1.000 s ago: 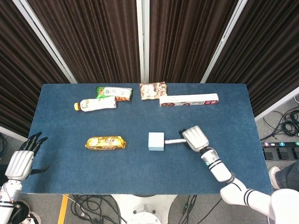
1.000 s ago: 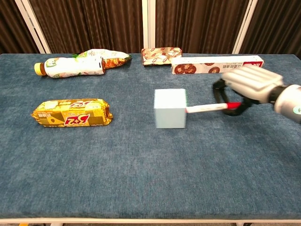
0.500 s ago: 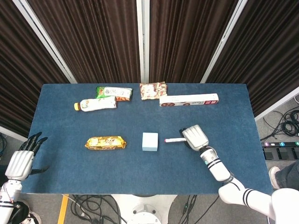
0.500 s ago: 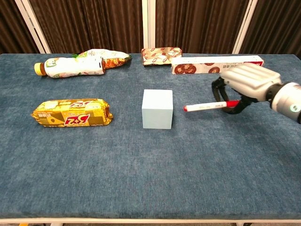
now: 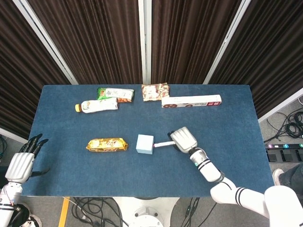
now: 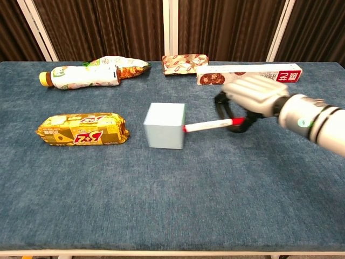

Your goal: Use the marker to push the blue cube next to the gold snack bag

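Observation:
The pale blue cube (image 5: pixel 145 144) (image 6: pixel 164 125) stands on the blue table, a short gap to the right of the gold snack bag (image 5: pixel 107 144) (image 6: pixel 82 129). My right hand (image 5: pixel 184 140) (image 6: pixel 252 96) grips a red and white marker (image 6: pixel 207 125) (image 5: pixel 164 144), held level and pointing left. The marker's tip touches the cube's right face. At the near left corner my left hand (image 5: pixel 21 163) hangs off the table's edge, holding nothing, its fingers apart.
Along the far side lie a yellow-capped bottle (image 5: pixel 97 106) (image 6: pixel 80 76), a green snack pack (image 5: pixel 115 93), a brown patterned packet (image 5: pixel 155 91) (image 6: pixel 185 63) and a long red and white box (image 5: pixel 191 101) (image 6: pixel 249 74). The blue table (image 5: pixel 71 170) runs wide around them.
My right hand pushed the cube left with the marker; the cube slid ahead of the tip, then the tip caught up with it. The cube slid left toward the gold snack bag.

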`<state>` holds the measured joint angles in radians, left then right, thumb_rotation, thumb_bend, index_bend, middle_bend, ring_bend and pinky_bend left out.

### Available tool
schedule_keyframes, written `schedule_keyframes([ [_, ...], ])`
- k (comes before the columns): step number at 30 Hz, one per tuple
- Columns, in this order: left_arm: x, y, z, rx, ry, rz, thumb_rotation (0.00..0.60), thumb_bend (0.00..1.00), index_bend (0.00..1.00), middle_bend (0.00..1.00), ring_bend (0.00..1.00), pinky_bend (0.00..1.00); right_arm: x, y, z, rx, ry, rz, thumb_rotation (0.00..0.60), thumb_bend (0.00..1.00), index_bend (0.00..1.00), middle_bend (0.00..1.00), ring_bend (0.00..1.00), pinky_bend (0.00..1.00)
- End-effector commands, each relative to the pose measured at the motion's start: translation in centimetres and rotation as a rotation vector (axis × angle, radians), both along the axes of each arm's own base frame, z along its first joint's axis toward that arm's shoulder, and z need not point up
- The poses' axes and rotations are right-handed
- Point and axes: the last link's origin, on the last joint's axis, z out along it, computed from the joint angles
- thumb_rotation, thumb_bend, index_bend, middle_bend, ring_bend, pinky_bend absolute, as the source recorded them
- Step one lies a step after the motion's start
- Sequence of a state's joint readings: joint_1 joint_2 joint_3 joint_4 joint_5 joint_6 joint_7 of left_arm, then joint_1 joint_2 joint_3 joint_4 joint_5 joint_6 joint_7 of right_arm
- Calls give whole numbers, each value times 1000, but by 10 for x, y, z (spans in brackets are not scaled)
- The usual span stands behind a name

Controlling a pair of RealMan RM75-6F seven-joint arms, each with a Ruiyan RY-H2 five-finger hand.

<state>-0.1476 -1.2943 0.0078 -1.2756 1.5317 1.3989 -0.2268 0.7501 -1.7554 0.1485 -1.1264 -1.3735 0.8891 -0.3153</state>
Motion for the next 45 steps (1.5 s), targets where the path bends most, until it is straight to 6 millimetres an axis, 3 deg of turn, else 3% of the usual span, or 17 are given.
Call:
schedule_keyframes([
  [1,0,0,0,0,0,0,600,16,171,103,32,176,16,-2,-9,5,-8,11,600,299,631,642,897,974],
  [5,0,0,0,0,0,0,600,16,171,103,32,176,28,-3,-17,8,-12,11,600,300,631,643,897,974],
  [10,0,0,0,0,0,0,600,16,171,103,32,176,24,-3,-13,-8,-3,0,600,299,632,643,896,974],
  [13,0,0,0,0,0,0,600,16,171,103,32,176,12,-2,0,-34,3,-10,600,300,632,643,896,974],
  [20,0,0,0,0,0,0,600,16,171,103,32,176,-35,3,49,-115,15,-81,600,301,631,643,901,974],
  [27,0,0,0,0,0,0,600,16,171,103,32,176,-76,20,74,-134,18,-141,600,299,631,644,899,974],
  [36,0,0,0,0,0,0,600,15,171,103,32,176,-100,21,66,-78,31,-211,600,290,630,643,899,974],
  [45,0,0,0,0,0,0,600,16,171,103,32,176,-104,14,58,-45,31,-251,600,52,592,600,904,974],
])
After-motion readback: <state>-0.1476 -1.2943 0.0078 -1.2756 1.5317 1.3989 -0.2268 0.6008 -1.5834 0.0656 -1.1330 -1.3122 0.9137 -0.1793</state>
